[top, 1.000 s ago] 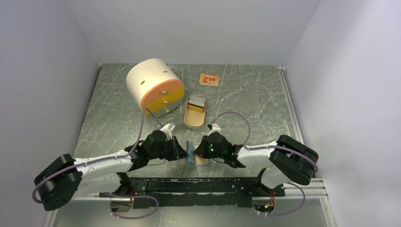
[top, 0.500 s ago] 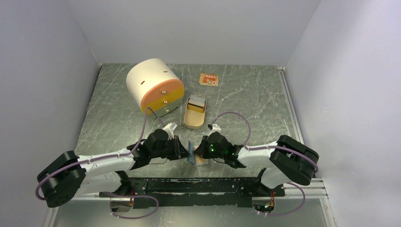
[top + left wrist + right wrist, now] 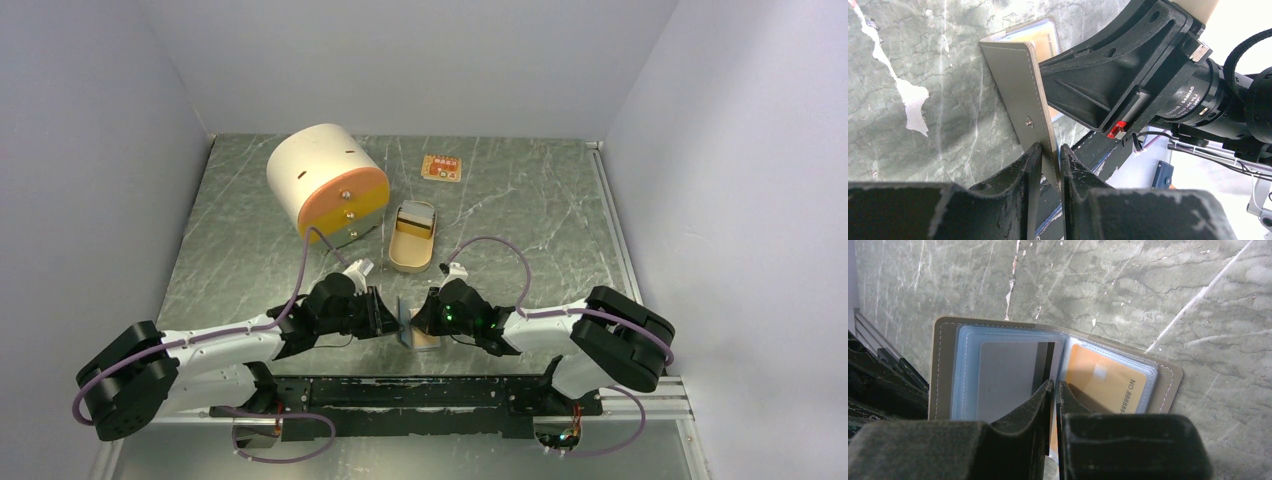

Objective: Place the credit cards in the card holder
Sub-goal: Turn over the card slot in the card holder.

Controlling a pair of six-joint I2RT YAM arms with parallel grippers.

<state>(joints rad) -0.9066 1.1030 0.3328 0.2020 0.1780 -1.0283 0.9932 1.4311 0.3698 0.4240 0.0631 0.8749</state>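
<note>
The card holder (image 3: pixel 1060 342) lies open like a book at the near middle of the surface (image 3: pixel 1148 285). A grey card (image 3: pixel 1010 377) sits in its left clear sleeve and a gold-orange card (image 3: pixel 1103 382) in its right one. My right fingers (image 3: pixel 1054 387) are almost closed, pinching a thin clear leaf of the holder at its fold. My left fingers (image 3: pixel 1050 152) straddle the raised left cover with barely a sliver of room, and I cannot tell whether they grip it.

Both arms low, elbows out, wrists turned inward. Left gripper (image 3: pixel 1050 154) jaws narrow. Right gripper (image 3: pixel 1054 389) pinching card holder (image 3: pixel 944 365) leaf, I reckon.
</note>
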